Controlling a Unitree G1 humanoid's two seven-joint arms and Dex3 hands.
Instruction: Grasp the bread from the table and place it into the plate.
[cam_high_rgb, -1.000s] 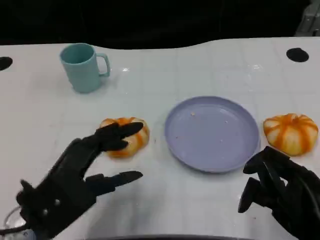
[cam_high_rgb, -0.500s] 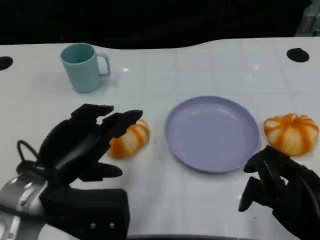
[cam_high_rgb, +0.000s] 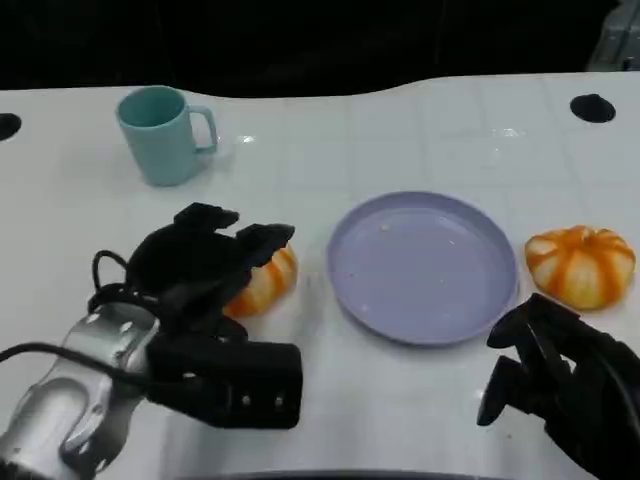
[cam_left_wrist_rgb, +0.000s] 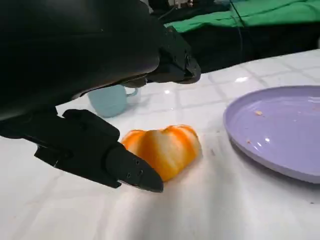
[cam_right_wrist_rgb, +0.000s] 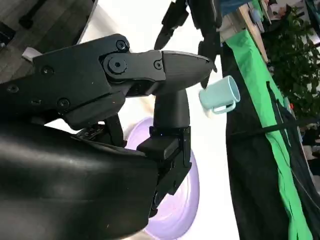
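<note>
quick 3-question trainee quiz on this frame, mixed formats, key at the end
1. True or false: a bread already lies in the plate.
2. Multiple choice: the left hand is A) over the bread on the mug side of the plate, B) gripping the mug, C) resting in the plate.
3. Fill in: the second bread lies on the table beside the plate, on the side of the ___ hand.

Key: 1 false; 2 A; 3 right.
</note>
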